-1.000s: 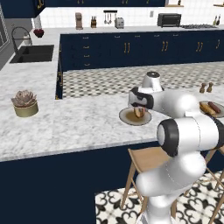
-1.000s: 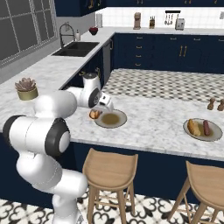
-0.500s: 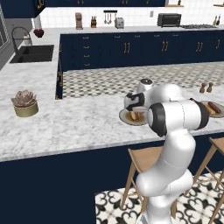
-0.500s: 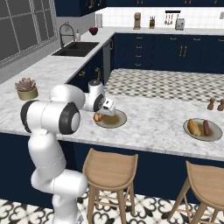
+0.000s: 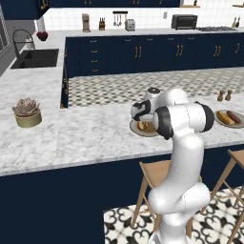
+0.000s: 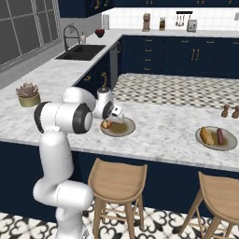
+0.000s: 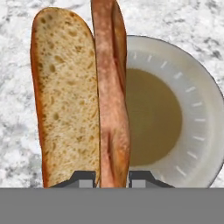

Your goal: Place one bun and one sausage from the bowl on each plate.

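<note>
Jaws (image 7: pixel 112 177) pinched narrowly on the long reddish-brown bun (image 7: pixel 111 96) above the grey brown-centred plate (image 7: pixel 192 131); released crooked, it could roll off onto the marble worktop (image 7: pixel 183 22).

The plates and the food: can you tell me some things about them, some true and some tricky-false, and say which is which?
1. The claw is shut on the bun. True.
2. The far plate already has a bun and a sausage on it. True.
3. The near plate is square and blue. False: it is round and grey with a brownish centre.
4. The bun in the hand view lies flat in the plate's middle. False: it is held in the claw above the plate's rim.
5. A potted plant stands on the counter. True.
</note>
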Motion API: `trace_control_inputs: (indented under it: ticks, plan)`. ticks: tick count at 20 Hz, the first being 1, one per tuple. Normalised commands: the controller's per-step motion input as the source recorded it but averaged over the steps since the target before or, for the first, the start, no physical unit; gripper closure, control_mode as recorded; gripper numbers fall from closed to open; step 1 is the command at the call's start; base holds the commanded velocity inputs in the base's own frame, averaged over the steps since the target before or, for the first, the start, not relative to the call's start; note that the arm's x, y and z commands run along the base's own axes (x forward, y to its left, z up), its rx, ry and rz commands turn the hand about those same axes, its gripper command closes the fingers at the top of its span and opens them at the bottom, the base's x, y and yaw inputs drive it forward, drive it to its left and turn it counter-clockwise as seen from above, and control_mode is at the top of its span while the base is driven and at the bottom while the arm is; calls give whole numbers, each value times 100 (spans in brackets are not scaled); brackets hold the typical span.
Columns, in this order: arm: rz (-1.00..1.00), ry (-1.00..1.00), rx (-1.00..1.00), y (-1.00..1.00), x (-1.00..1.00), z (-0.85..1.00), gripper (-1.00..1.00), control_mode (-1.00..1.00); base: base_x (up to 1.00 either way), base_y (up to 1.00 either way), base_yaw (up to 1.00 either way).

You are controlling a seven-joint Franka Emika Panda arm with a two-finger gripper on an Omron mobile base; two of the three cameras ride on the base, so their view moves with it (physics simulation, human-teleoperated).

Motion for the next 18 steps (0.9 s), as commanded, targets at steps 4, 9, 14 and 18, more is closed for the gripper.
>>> trace_control_inputs:
  ticks: [4, 9, 14, 18]
  plan:
    - [0, 0, 0, 2, 39, -40, 100, -100, 0, 0, 0]
    - [0, 0, 0, 0, 24, -24, 100, -100, 0, 0, 0]
    - [0, 0, 0, 0, 14, -6, -100, -100, 0, 0, 0]
    - [1, 0, 0, 0, 0, 0, -100, -100, 0, 0, 0]
